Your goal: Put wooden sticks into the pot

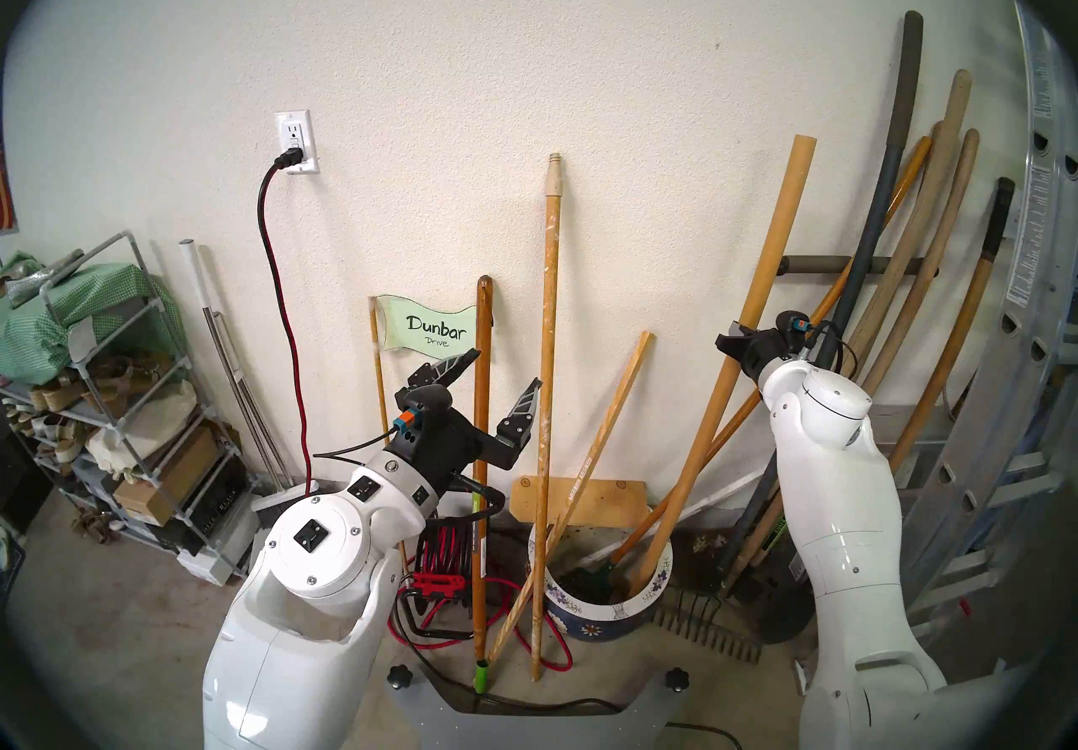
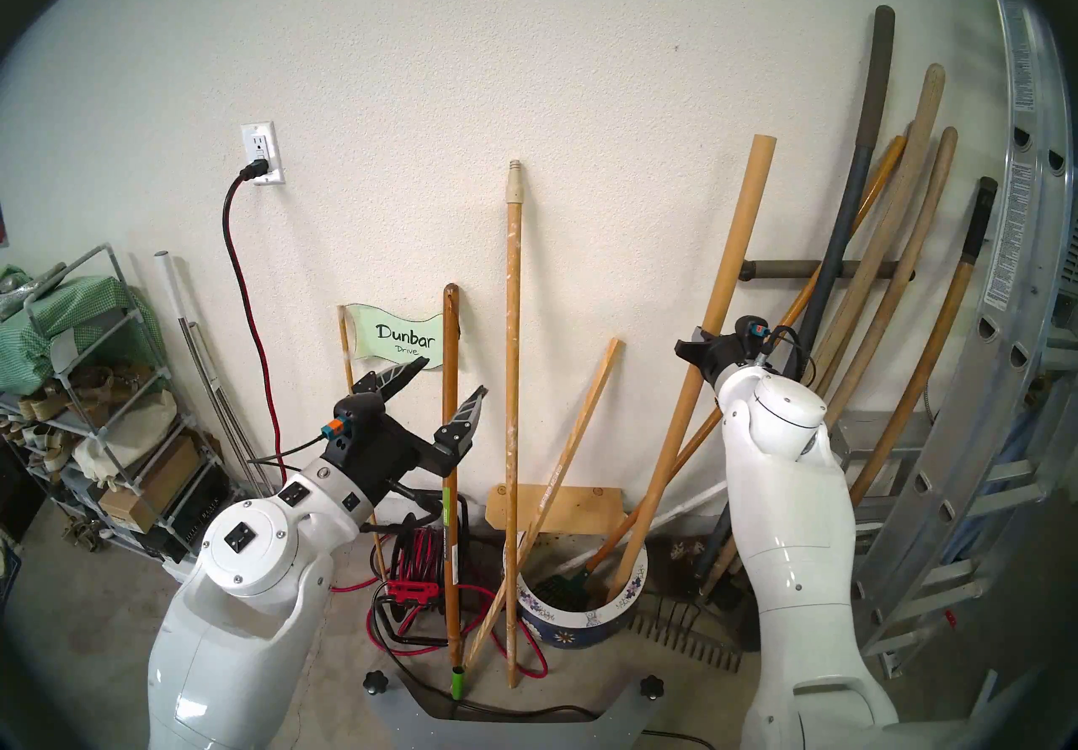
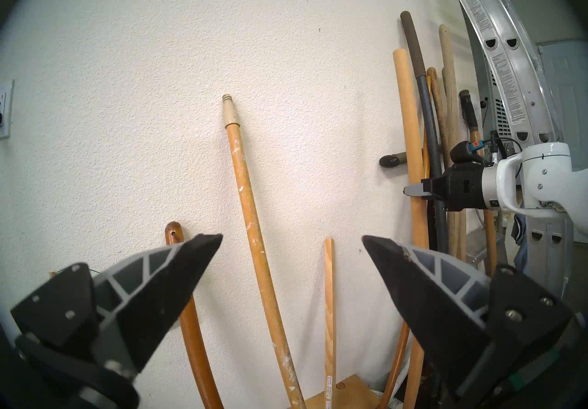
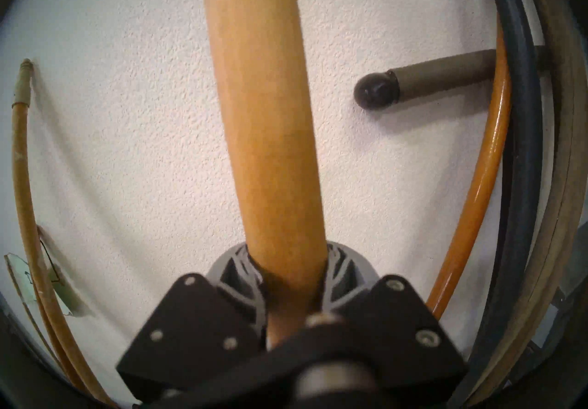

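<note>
The dark blue flowered pot stands on the floor by the wall. My right gripper is shut on a thick yellow-tan wooden pole, seen close in the right wrist view; the pole leans with its lower end inside the pot. The paint-speckled pole with the cream threaded tip and the flat slat lean on the wall, their feet on the floor outside the pot. My left gripper is open and empty, just left of the speckled pole.
A dark orange stick and the Dunbar Drive flag stand by my left gripper. A thin orange handle also sits in the pot. Garden-tool handles, a ladder, a red cord reel and a shelf crowd the sides.
</note>
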You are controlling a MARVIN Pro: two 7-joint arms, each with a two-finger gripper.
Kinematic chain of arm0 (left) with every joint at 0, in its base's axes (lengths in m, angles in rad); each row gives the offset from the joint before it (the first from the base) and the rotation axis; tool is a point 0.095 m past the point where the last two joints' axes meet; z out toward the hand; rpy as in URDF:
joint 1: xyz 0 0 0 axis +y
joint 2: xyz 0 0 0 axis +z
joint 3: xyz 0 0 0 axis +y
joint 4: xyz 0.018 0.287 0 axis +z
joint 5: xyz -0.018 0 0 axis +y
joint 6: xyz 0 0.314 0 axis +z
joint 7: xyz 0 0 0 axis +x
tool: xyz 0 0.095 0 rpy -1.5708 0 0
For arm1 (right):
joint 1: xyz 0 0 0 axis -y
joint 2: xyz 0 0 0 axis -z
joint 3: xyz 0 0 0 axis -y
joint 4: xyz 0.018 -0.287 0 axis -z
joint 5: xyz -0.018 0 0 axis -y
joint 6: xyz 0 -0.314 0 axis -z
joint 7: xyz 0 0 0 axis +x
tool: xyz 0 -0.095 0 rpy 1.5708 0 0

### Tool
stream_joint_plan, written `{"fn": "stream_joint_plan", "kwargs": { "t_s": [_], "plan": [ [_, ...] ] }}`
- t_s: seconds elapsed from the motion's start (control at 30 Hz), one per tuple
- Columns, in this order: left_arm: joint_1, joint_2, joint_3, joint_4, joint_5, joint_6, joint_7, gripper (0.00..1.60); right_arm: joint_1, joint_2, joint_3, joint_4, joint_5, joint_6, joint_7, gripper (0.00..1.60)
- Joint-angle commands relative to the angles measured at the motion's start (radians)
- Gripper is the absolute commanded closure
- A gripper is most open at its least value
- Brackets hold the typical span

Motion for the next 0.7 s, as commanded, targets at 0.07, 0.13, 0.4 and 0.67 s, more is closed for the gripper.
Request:
{"fn": "stream_joint_plan", "kwargs": {
  "t_s": [0.07, 0.13, 0.4, 0.67],
  "plan": [
    [0.0, 0.0, 0.0, 0.0, 0.0, 0.0, 0.0, 0.0, 0.131, -0.031, -0.039, 0.1, -0.001, -0.048, -0.01, 1.6],
    [0.0, 0.0, 0.0, 0.0, 0.0, 0.0, 0.0, 0.0, 0.136, -0.032, -0.044, 0.112, -0.002, -0.053, -0.01, 1.6],
    [0.0, 0.0, 0.0, 0.0, 0.0, 0.0, 0.0, 0.0, 0.206, -0.04, -0.102, 0.228, -0.034, -0.072, -0.009, 1.6],
    [0.0, 0.0, 0.0, 0.0, 0.0, 0.0, 0.0, 0.0, 0.252, -0.027, -0.165, 0.312, -0.106, -0.133, 0.001, 1.6]
  ]
}}
